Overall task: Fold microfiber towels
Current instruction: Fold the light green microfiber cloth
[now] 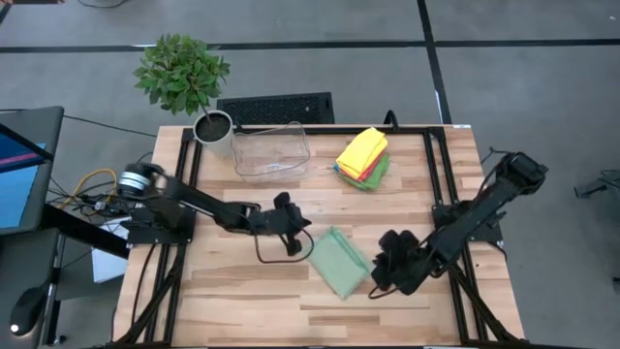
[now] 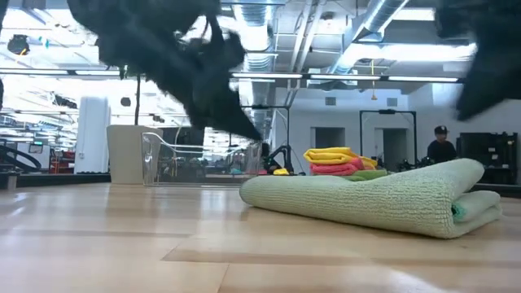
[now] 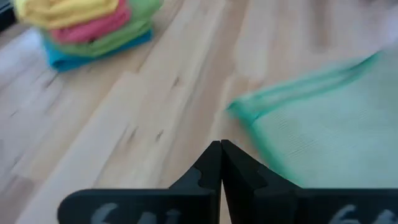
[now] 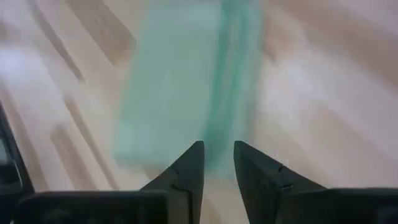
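Sage-green towel (image 1: 341,262) lies folded on the wooden tabletop (image 1: 242,291), approx. centre, between both claws; low view shows it doubled over w/ a rounded fold at one end. Left claw (image 1: 294,236) hovers just beside the towel's edge, fingers (image 3: 211,171) pressed together, holding nothing. Right claw (image 1: 386,271) sits near the towel's other side, fingers (image 4: 189,165) slightly spread w/ a narrow gap, also gripping nothing. Stack of folded towels (image 1: 363,158), yellow on top, then pink, green, blue at the bottom per left wrist view, rests toward the far side of the tabletop, well apart from the sage one. Clear plastic bin (image 1: 271,153) stands beside that stack, w/ a potted plant (image 1: 184,76) at the far left corner.
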Robot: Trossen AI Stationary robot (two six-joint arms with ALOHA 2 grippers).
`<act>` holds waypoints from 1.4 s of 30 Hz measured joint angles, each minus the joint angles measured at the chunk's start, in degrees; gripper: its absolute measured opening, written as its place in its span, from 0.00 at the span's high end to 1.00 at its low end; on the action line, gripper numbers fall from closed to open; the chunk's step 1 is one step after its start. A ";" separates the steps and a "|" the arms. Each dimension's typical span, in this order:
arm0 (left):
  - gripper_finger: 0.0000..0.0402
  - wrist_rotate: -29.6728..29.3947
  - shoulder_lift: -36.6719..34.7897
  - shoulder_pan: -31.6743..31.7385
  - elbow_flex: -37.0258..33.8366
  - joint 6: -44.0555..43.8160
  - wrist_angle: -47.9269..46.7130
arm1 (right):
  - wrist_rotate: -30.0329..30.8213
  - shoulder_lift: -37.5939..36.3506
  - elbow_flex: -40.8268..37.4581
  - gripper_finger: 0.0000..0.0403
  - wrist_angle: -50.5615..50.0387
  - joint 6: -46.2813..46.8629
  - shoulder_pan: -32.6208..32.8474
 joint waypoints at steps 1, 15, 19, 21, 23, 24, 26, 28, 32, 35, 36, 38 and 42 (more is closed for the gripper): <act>1.00 2.22 -2.19 0.35 0.03 -1.00 -0.90 | -2.61 -0.92 0.00 0.72 -2.37 2.14 -0.02; 0.64 15.61 -17.72 1.98 0.04 -7.20 -7.41 | -13.12 -2.87 6.78 0.72 -11.08 -11.33 -12.18; 0.54 24.76 -19.46 2.13 0.04 -12.09 -7.56 | -17.22 -2.87 7.74 0.70 -6.28 -17.09 -14.35; 0.51 26.91 -19.85 1.12 0.04 -13.75 -7.51 | -18.66 -2.87 7.74 0.67 -4.32 -17.88 -14.85; 0.49 25.49 -19.83 -0.41 0.04 -14.34 -7.59 | -20.48 -2.87 7.74 0.63 -3.76 -18.63 -15.20; 0.49 23.79 -19.78 -1.20 0.04 -14.18 -7.60 | -20.68 -2.87 7.74 0.60 -3.78 -18.64 -15.07; 0.49 20.15 -19.29 -2.56 0.04 -13.36 -7.18 | -20.60 -2.43 7.79 0.55 -3.65 -18.24 -13.89; 0.49 17.81 -19.22 -3.18 0.04 -12.52 -7.59 | -20.89 -1.69 7.82 0.50 -3.91 -16.85 -12.56; 0.49 16.94 -19.24 -3.23 0.04 -12.20 -7.22 | -20.55 -1.58 7.82 0.44 -7.18 -14.22 -10.29; 0.49 15.65 -18.36 -3.59 0.10 -12.24 -6.47 | -20.19 -0.79 7.55 0.44 -9.77 -9.51 -9.23; 0.49 15.47 -17.62 -3.79 0.11 -12.27 -6.45 | -19.67 -0.26 7.37 0.44 -9.40 -7.76 -8.68; 0.49 15.27 -16.24 -4.15 0.09 -12.28 -6.10 | -18.29 2.37 7.34 0.45 -7.86 -4.51 -8.10; 0.49 15.15 -13.39 -4.74 0.04 -12.86 -3.36 | -17.33 8.33 7.28 0.47 -4.76 -0.72 -6.38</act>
